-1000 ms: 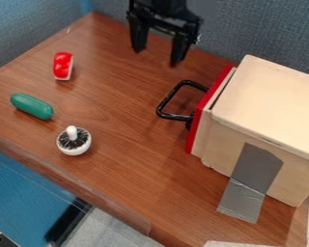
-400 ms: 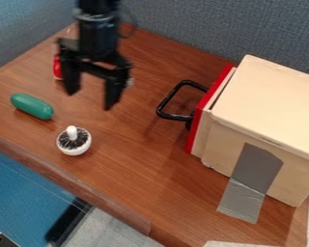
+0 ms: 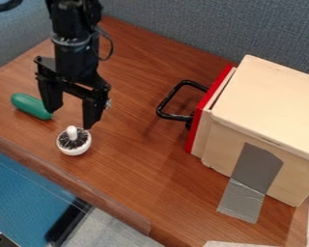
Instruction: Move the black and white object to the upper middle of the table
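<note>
Hand [image 3: 70, 118] open, fingers well spread, nothing gripped. It hangs over the left part of the desk [image 3: 137, 159], fingertips pointing down. Can't tell if either tip touches anything.

Black and white object [image 3: 74, 141] just below the hand in view, on the near-edge side, by the right-hand fingertip. Upright on the desk: round white bowl-like base, dark streaky top, smooth white rounded knob sticking up from the middle. Knob sits close under the gap between the fingers.

Green piece [image 3: 31, 106] left of the hand: smooth, elongated, rounded ends, lying flat and slanted. Its right end is right beside the left-hand fingertip in view; contact unclear.

Right of the hand, well apart: big boxy pale wood box [image 3: 273, 101], flat top, straight sides. Red front edge [image 3: 194, 135] on the side facing the hand, with a glossy black bent-bar handle [image 3: 173, 116] jutting toward the hand. Grey tape [image 3: 244, 200], shiny and wrinkled low down, runs off the box side onto the desk.

Desk is reddish-brown with wood grain. Behind the hand, grey-blue woven-looking wall [image 3: 183, 24]. Thin black cable [image 3: 110, 46] loops off the arm above the hand.
</note>
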Controlling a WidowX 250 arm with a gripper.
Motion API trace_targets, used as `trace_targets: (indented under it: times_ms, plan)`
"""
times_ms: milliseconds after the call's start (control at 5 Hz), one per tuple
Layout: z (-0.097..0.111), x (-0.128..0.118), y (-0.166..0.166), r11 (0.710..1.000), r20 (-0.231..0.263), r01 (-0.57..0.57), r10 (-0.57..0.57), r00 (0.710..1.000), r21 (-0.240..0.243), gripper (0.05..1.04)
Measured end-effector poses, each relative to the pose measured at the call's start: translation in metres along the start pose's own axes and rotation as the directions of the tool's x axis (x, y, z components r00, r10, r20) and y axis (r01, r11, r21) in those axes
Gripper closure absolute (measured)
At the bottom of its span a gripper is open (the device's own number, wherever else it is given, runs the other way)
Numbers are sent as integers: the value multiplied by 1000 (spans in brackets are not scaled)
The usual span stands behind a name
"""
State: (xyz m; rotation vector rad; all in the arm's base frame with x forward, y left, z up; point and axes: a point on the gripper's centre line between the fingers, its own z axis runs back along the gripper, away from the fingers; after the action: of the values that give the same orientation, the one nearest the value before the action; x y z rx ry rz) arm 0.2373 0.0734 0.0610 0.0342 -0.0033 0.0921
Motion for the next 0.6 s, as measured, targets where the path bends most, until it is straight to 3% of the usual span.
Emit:
trace_targets:
  times_ms: [400, 600]
  plan:
    - [-35, 0, 8, 1000, -56, -9, 10, 998, 20, 134]
    - [-44, -2, 8, 999, -74, -7, 9, 997, 32, 389]
